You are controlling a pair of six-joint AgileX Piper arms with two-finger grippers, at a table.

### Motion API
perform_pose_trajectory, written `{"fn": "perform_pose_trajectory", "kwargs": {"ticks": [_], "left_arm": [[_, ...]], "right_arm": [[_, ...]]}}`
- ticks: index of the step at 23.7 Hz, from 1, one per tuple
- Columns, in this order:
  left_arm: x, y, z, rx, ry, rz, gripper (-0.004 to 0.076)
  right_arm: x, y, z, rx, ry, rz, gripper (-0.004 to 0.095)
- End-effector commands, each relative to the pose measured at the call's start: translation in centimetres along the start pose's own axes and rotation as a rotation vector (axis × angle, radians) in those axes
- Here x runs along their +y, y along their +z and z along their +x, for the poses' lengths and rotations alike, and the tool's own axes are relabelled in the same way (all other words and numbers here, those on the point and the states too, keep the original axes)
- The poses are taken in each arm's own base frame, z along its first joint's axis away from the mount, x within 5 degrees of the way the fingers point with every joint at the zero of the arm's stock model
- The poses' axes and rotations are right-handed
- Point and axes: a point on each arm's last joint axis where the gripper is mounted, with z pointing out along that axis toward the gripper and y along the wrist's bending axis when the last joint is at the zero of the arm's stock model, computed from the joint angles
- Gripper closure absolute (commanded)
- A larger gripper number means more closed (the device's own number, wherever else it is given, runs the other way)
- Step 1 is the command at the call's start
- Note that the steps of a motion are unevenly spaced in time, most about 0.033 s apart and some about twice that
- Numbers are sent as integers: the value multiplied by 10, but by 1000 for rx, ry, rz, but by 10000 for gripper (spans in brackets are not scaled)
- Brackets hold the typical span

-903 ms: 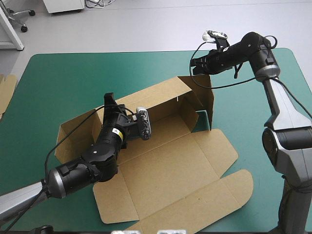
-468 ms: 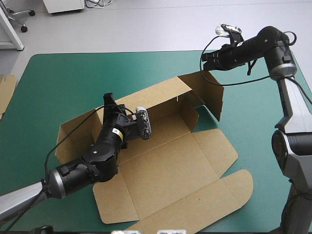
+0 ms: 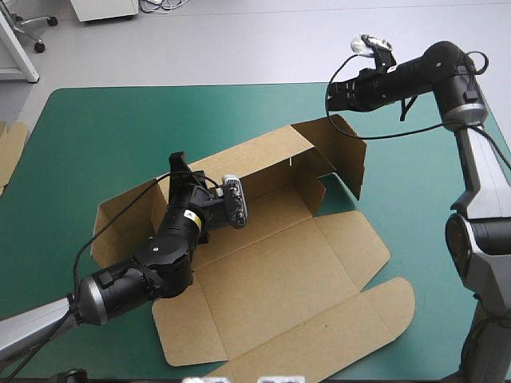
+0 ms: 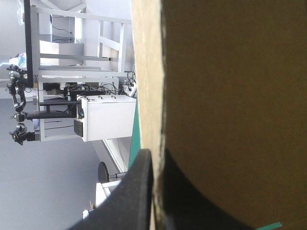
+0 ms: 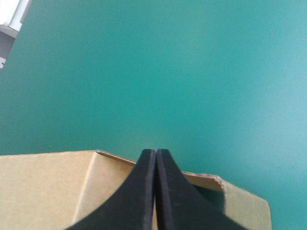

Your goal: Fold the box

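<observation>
A: The left hand (image 4: 154, 160) — what had it got?

B: It was pinching the box (image 3: 271, 271) by its raised long wall (image 3: 247, 159), near that wall's left end, with one black finger on each side of the board's top edge. The box sat open in the middle of the teal-green worktop (image 3: 104, 128). Its long axis ran slantwise from near left to far right, and the rest of the sheet lay flat toward the robot.

A: And the right hand (image 5: 156, 152)?

B: Pressed together on nothing, the fingers meeting in a point. It hung just over the top corner of the end flap (image 3: 349, 155). That flap stood upright at the box's far-right end, splayed outward rather than square to the long wall. I could not tell whether the tips touched the board.

A: So which arm had the next move?

B: The right, I judged — it was much the nearer to that flap, which lay just under its tips and toward the robot. Swinging the flap inward looked the job, with the left steadying the wall.
</observation>
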Motion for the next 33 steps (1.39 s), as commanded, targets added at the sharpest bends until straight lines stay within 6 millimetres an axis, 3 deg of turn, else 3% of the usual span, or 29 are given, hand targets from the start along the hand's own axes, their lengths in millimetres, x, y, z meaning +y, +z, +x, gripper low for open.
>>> {"fn": "perform_pose_trajectory", "kwargs": {"ticks": [1, 13, 26, 33], "left_arm": [[11, -8, -3, -47, -38, -28, 738], [11, -8, -3, -46, -45, -24, 738], [11, -8, -4, -53, -46, -22, 738], [11, -8, -4, -54, -46, -21, 738]], "right_arm": [[36, -42, -17, -162, -89, -31, 926], [2, 1, -13, -78, -25, -41, 926], [-6, 6, 4, 27, 26, 6, 927], [5, -6, 13, 35, -14, -5, 927]]}}
